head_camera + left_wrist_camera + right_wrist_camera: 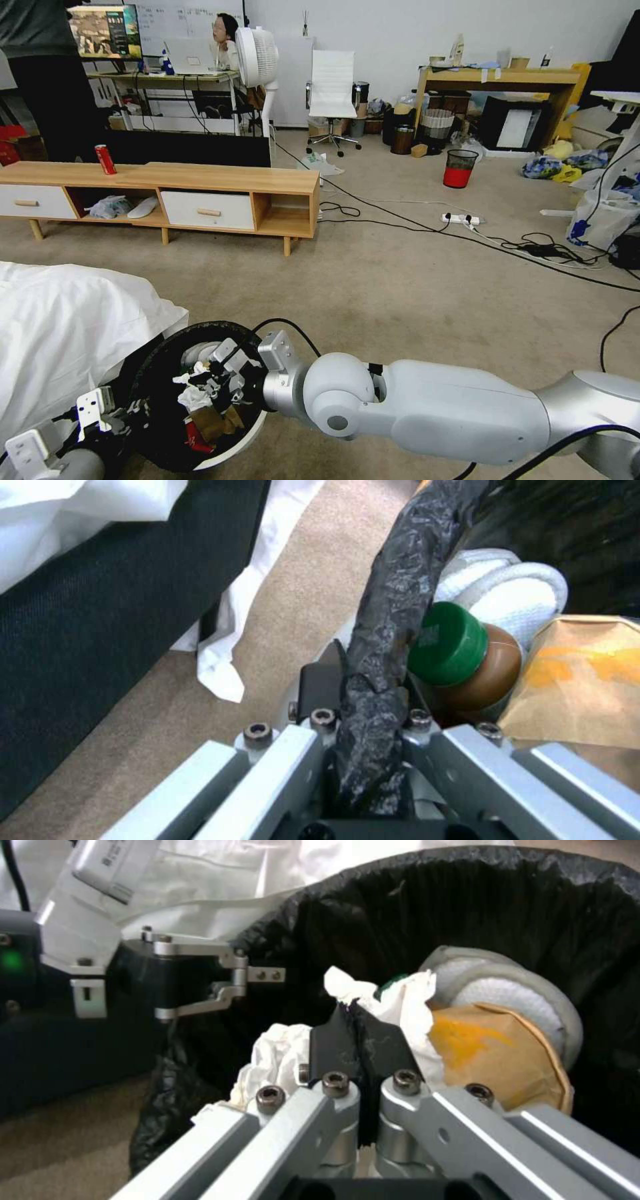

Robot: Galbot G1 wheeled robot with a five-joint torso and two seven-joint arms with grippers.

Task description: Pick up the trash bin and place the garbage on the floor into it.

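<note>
1. The trash bin [230,448] sits low at the robot's front left, beside a white sheet [60,320], held off the floor [400,293].
2. Left end effector [373,700]: pressed together on the bin's bag-wrapped rim, one finger inside, one outside.
3. Right end effector [360,1040]: inside the bin mouth, black fingers [333,1040] pinched on a crumpled white tissue [373,995].
4. Garbage already in the bin: brown paper bag [493,1055], green-capped bottle [460,655], something red low in the pile.
5. Judged step: dropping this piece into the bin.
6. Next move, by my reading: spread the right fingers so the tissue falls clear, then lift out without snagging the bag. Carpet nearby looks free of litter; cables lie farther off.
</note>
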